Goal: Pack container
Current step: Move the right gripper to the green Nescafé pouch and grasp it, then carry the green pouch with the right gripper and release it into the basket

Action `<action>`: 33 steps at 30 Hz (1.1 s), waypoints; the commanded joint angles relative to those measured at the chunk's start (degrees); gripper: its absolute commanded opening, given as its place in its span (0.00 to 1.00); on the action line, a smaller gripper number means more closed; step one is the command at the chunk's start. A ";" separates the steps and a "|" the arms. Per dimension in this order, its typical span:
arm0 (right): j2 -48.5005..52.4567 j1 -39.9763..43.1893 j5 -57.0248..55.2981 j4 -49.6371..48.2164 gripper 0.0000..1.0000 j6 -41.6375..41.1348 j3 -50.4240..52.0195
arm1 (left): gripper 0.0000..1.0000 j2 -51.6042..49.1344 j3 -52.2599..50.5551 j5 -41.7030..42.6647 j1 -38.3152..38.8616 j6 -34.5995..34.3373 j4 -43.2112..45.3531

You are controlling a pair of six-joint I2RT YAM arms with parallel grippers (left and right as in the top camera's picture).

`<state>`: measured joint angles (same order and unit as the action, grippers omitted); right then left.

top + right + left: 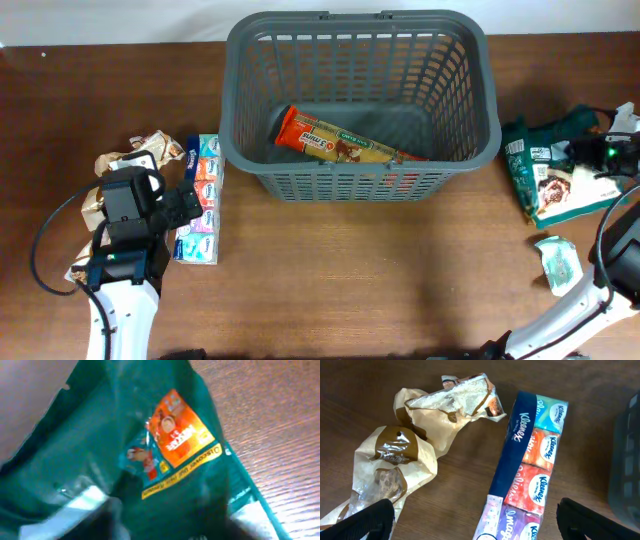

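The dark grey slotted container (232,60) stands at the back middle of the table, with an orange snack packet (340,141) lying on its base. My left gripper (188,205) is open and hovers well above the near end of a Kleenex tissue multipack (203,190). In the left wrist view the fingers (475,522) straddle that pack (530,460) without touching it. My right gripper (603,152) is at the far right, right over a dark green packet (150,435) that fills its blurred wrist view. Its fingers are too dark and blurred to read.
Crumpled beige snack bags (135,155) lie left of the tissue pack, and they also show in the left wrist view (415,440). Green and white packets (548,180) lie at the right. A small pale green packet (557,262) lies nearer the front right.
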<state>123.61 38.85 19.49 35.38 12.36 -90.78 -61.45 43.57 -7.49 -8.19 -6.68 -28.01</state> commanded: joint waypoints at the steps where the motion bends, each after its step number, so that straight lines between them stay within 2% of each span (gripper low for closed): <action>1: 5.11 0.24 -8.00 1.84 0.06 2.21 5.29 | 0.99 -0.22 -0.33 0.76 -0.24 -0.11 0.13; 2: 5.11 0.24 -7.98 1.88 0.04 2.19 5.29 | 0.99 -0.22 -0.33 0.76 -0.24 -0.11 0.13; 11: 4.55 0.24 -7.56 5.11 0.03 2.10 4.92 | 0.99 -0.22 -0.33 0.76 -0.24 -0.11 0.15; 14: 3.06 0.24 -3.41 6.88 0.04 2.16 3.19 | 0.99 -0.22 -0.33 0.76 -0.24 -0.11 0.15; 19: -1.73 0.22 3.17 6.95 0.04 1.90 -1.03 | 0.99 -0.22 -0.33 0.76 -0.24 -0.11 0.15; 33: -18.14 0.07 4.13 7.48 0.04 -4.02 -11.21 | 0.99 -0.22 -0.33 0.74 -0.24 -0.11 0.20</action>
<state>113.58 39.11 21.26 43.33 10.26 -97.47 -61.45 43.57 -7.49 -8.19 -6.68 -27.99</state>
